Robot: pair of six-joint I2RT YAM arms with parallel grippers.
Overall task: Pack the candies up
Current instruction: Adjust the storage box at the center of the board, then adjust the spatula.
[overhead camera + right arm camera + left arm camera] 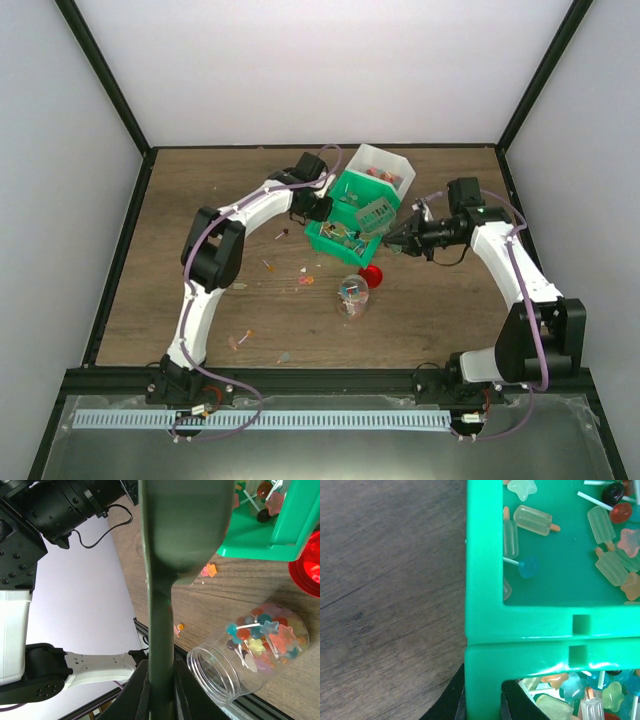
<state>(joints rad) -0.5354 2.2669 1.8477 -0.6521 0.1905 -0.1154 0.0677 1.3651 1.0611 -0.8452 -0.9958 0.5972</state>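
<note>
**Both grippers clamped: bin wall and scoop**

L gripper [482, 712]: jaws closed on the outer wall of the green bin [485, 625], one dark finger each side of the wall. It grips near the bin's slotted divider, next to the bare wood table [385, 605].

R gripper [160, 700]: jaws closed on the handle of the green scoop [185, 525]. In the top view the scoop head sits at the bin's right edge.

Most candies [532, 520] — popsicle, star and lollipop shapes, mixed colours — lie in both bin compartments, either side of the divider. More part-fill the clear jar [235, 680], mouth open, on the table just in front of the bin. Red lid [307, 560] is beside the jar, not on it. A few strays lie on the wood to the left, well apart from the jar. Clear tub [385, 165] w/ some reddish contents sits just behind the bin.
</note>
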